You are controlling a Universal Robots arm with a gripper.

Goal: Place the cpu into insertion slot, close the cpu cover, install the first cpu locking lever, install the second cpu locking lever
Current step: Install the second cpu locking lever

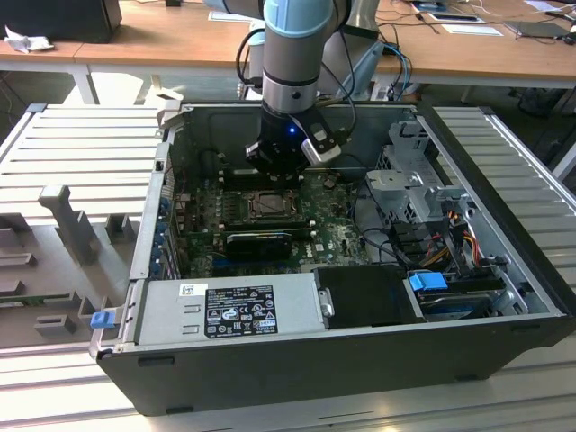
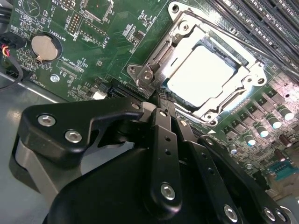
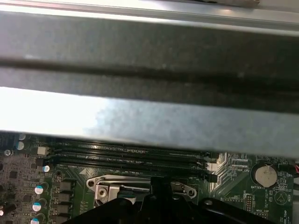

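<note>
The insertion slot [image 1: 267, 205] sits mid-motherboard inside the open computer case. In the second wrist view the cpu [image 2: 201, 77] lies flat in the slot as a bright pale square. The silver cpu cover [image 2: 252, 74] lies down around it, with the chip showing through its window. My gripper [image 2: 161, 100] is shut with nothing visibly held. Its black fingertips come together just beside the socket's near corner, by a silver metal bracket [image 2: 145, 73]. In the exterior view the gripper [image 1: 277, 166] hangs just behind the slot. The socket's edge [image 3: 140, 186] shows just below the gripper body.
Long memory slots [image 3: 126, 156] run beside the socket, under the grey case wall [image 3: 140, 126]. A coin battery [image 2: 43, 48] lies on the board. A black card [image 1: 259, 241], the power supply [image 1: 229, 310], a drive cage [image 1: 418, 180] and cables [image 1: 450, 234] crowd the case.
</note>
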